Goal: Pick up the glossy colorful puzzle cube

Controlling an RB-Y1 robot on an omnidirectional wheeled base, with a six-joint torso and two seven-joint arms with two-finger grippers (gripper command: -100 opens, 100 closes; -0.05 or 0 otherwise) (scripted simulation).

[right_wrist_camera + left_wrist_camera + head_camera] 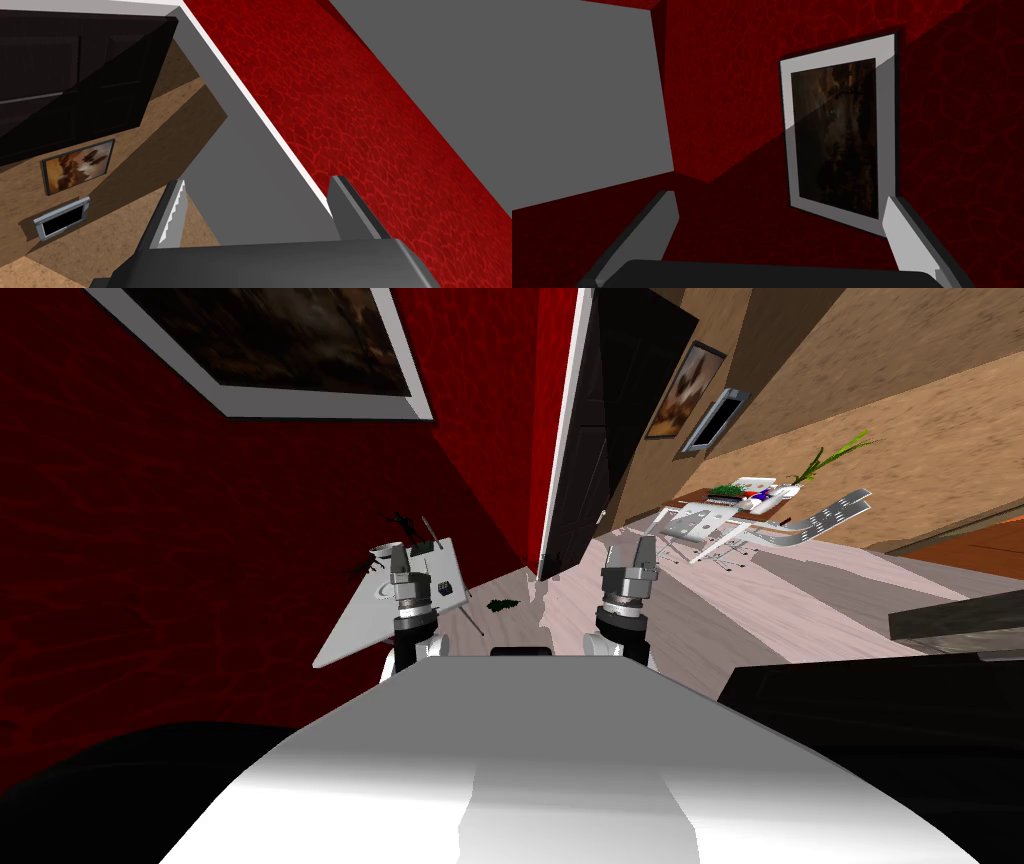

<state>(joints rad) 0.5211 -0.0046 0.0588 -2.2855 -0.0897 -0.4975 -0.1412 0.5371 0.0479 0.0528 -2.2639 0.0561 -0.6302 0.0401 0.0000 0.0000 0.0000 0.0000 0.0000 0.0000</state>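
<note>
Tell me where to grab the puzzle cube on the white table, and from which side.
Probably take the cube by two opposite flat faces, coming down from above: it sits low on the white table with clear space at its sides. It is too small here to read its turn, so line up with its faces once nearer.

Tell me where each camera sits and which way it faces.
Head view: on the head, steeply down and forward over the floor; left gripper and right gripper show.
Left wrist view: on left hand, facing a framed picture on red wall; open fingers.
Right wrist view: on right hand, facing brown wall; open fingers.
Head and left wrist views share that picture.
</note>
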